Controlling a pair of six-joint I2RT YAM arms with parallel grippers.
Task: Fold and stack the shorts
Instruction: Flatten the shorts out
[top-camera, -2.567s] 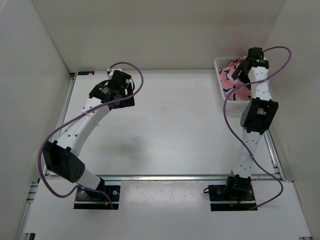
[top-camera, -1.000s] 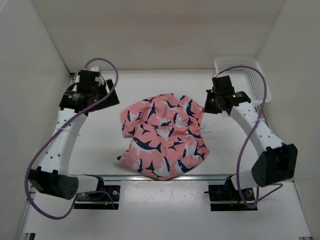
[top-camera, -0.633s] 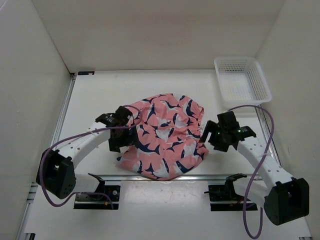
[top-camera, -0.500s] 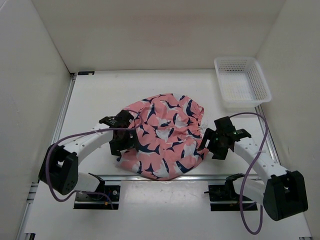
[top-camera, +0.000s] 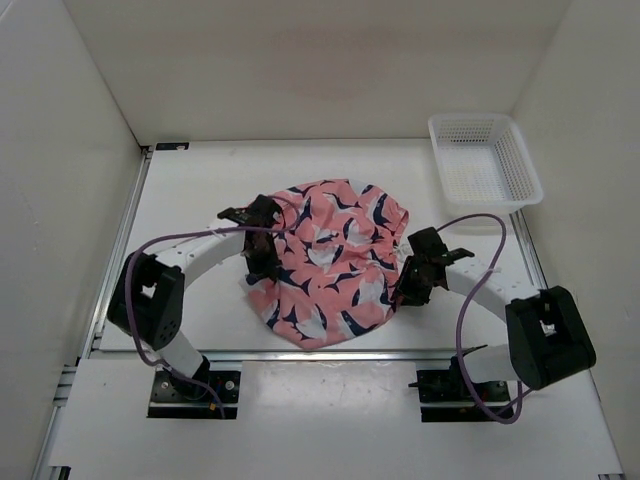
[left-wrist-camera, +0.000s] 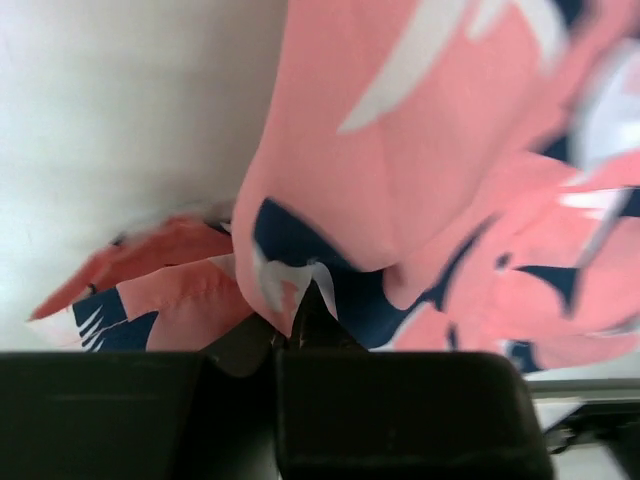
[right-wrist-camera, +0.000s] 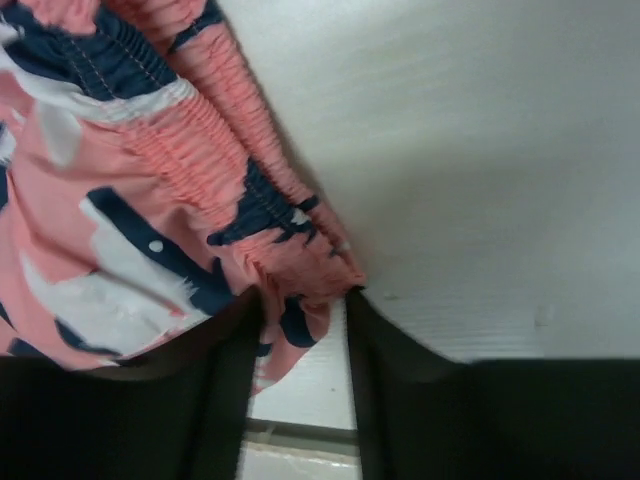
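Note:
The salmon-pink shorts (top-camera: 325, 262) with navy and white shark shapes lie bunched in the middle of the table. My left gripper (top-camera: 265, 265) is at their left edge, and the left wrist view shows it (left-wrist-camera: 290, 325) shut on a small fold of the fabric (left-wrist-camera: 400, 170). My right gripper (top-camera: 403, 288) is at their right edge. In the right wrist view its two fingers (right-wrist-camera: 235, 345) stand on either side of the gathered elastic waistband (right-wrist-camera: 240, 170), closing on its end.
A white mesh basket (top-camera: 485, 160) stands at the back right, with nothing showing inside it. White walls close in the table on the left, back and right. A metal rail (top-camera: 330, 352) runs along the near edge in front of the arm bases.
The left gripper has closed on the shorts' left edge, and the right gripper is closing on the right edge. The arms have drawn inward, and the shorts have bunched up narrower and shifted slightly away from the near rail.

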